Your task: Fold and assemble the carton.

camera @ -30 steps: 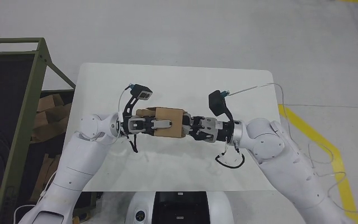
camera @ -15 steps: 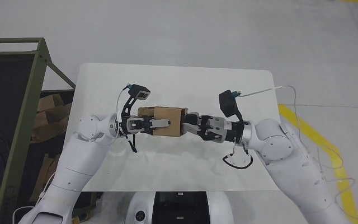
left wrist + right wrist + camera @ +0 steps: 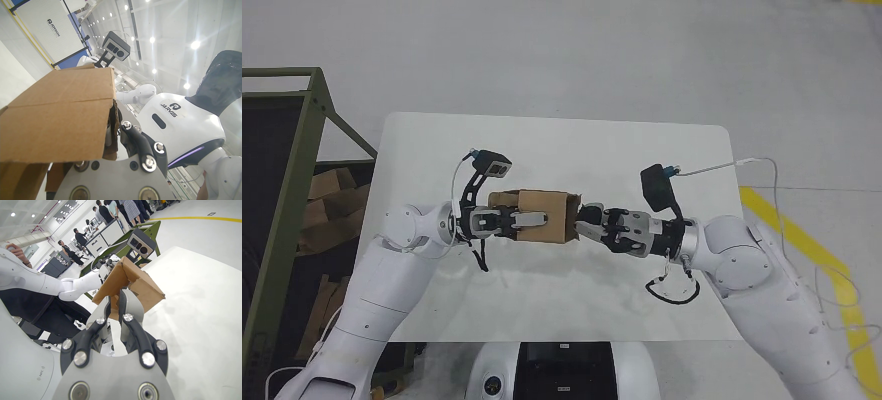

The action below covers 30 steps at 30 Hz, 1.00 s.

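A brown corrugated cardboard carton (image 3: 540, 217) hangs above the middle of a white, round-cornered surface (image 3: 542, 140), gripped at one end. The left pincer (image 3: 504, 222) is clamped on the carton's left end. In the left wrist view the carton's broad creased panel covers one finger, while a ragged flap edge sits against the other. The right pincer (image 3: 115, 305) meets the carton's opposite, open end. Its fingers (image 3: 123, 302) stand narrow, almost together, with an empty gap between them. Beside them a flap with a jagged edge folds inward, and the carton's top corner stands peaked above it. Seen from the right pincer, the carton partly hides the left pincer behind it.

Well to the carton's left, off the surface, stands an olive-green metal rack (image 3: 282, 74) with loose brown cardboard scraps (image 3: 330, 190) lying inside it. Well to the carton's right, a yellow floor line (image 3: 792, 230) runs diagonally.
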Motion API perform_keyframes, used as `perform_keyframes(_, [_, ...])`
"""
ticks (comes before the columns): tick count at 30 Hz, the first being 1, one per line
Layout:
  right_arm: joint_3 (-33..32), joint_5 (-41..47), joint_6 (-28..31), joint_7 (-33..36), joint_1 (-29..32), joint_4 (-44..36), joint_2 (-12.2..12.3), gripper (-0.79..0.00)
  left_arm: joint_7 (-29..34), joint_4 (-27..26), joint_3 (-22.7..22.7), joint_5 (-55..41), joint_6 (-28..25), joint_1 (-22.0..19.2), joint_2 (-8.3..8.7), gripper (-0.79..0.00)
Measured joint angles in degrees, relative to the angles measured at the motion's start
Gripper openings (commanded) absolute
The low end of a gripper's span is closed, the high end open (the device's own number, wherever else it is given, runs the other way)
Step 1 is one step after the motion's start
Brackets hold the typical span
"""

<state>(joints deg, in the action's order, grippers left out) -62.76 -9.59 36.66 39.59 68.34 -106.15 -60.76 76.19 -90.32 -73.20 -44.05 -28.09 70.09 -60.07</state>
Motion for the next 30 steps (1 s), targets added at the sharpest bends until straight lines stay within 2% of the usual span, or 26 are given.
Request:
perform_keyframes(12, [0.0, -0.4, -0.9, -2.6, -0.5, 1.4, -0.2, -0.760, -0.1, 0.1, 0.0, -0.2, -0.1, -0.1, 0.02, -0.785])
perform_keyframes(18, [-1.1, 0.5, -1.5, -2.3, 0.8, 1.9, 0.1, -0.748, -0.1, 0.1, 0.0, -0.2, -0.1, -0.2, 0.04, -0.785])
perform_keyframes(30, [1.6, 0.6, -2.2, -1.2, -0.9, 2.3, -0.3, -0.748, 0.2, 0.3, 0.2, -0.4, 0.2, -0.7, 0.03, -0.785])
